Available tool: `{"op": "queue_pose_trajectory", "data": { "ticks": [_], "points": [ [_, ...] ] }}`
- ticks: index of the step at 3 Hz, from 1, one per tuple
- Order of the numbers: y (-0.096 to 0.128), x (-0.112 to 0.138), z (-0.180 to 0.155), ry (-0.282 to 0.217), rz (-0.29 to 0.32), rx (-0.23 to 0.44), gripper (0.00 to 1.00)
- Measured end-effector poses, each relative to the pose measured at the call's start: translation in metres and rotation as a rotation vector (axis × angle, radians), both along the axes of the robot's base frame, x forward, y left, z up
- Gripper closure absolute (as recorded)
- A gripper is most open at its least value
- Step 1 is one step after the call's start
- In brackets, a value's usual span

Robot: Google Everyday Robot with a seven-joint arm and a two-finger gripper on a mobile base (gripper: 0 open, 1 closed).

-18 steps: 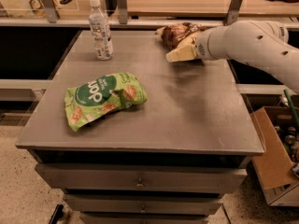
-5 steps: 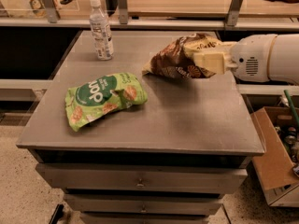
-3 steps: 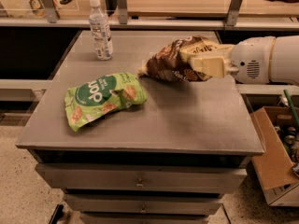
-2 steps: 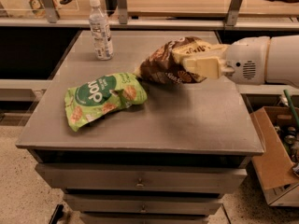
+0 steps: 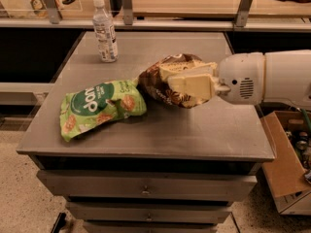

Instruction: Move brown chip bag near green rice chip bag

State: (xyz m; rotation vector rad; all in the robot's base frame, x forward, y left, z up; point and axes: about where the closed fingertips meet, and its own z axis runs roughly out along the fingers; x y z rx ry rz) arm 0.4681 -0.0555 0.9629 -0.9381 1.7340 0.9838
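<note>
now | tool [image 5: 187,80] pinching brown chip bag [image 5: 154,84] | just beside green rice chip bag [image 5: 99,108] | logo reads "dan"

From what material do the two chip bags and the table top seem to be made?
The brown chip bag, held by the gripper at mid-table, looks like glossy plastic film: it shines and crumples. The green rice chip bag looks the same, with wrinkles and glare. The table top seems brushed metal, grey with a dull sheen, though laminate is possible.

arm [image 5: 287,76]: glossy white rounded shell | wrist [image 5: 241,79]: white drum, slotted vent grille | gripper [image 5: 168,78]: cream flat fingers [image 5: 192,85], right of centre
</note>
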Motion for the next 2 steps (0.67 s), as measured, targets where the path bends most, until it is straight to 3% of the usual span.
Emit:
{"op": "queue_pose_trajectory", "data": {
  "ticks": [1,2],
  "points": [
    [0.0157,-0.0161,-0.0052,0.038,0.039,0.03,1.0],
    [0.0184,-0.0171,-0.0048,0.038,0.043,0.028,0.83]
  ]
}}
